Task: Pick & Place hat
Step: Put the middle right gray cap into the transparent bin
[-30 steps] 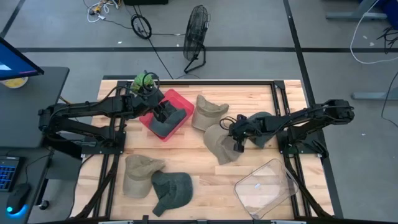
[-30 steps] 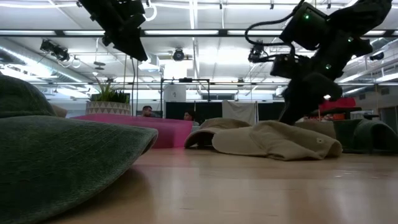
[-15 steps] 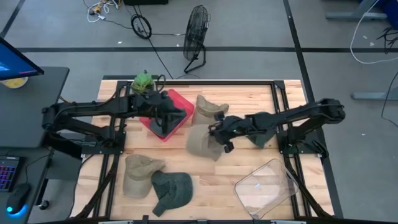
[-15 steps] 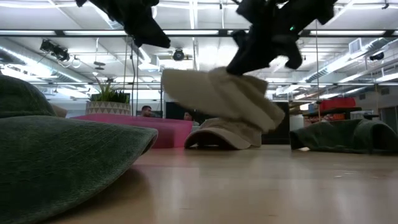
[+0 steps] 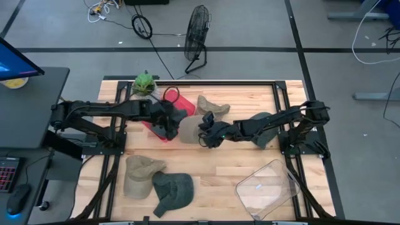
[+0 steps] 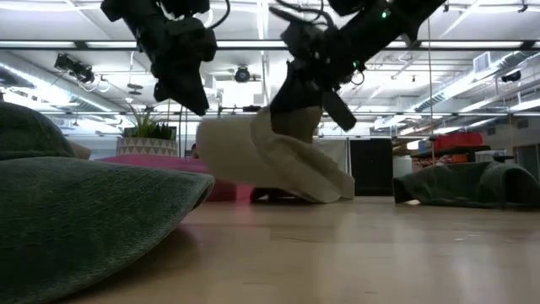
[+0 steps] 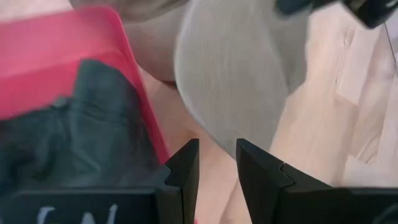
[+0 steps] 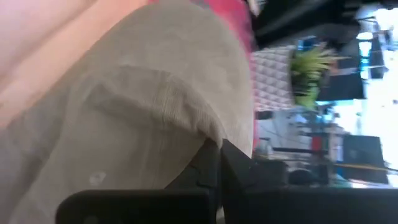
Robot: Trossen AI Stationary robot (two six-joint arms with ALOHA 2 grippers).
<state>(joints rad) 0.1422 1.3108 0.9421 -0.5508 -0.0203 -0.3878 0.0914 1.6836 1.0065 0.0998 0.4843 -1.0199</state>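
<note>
Right gripper (image 5: 208, 128) fingers clamp the beige hat (image 5: 189, 129), lifted clear of the table. Left gripper (image 5: 167, 124), fingers slightly parted and empty, hovers just beside it over the red bin (image 5: 177, 97).

**Operator:** How many hats do you count?

**Manual:** You count six. Three are tan: held tan hat (image 5: 189, 130), rear tan hat (image 5: 210, 106), front tan hat (image 5: 139, 174). Three are dark green: binned green hat (image 7: 81, 118), right green hat (image 5: 266, 127), front green hat (image 5: 172, 190).

**Operator:** And containers?

**Manual:** You count two: one red bin (image 7: 56, 37) and one clear tub (image 5: 267, 187).
</note>
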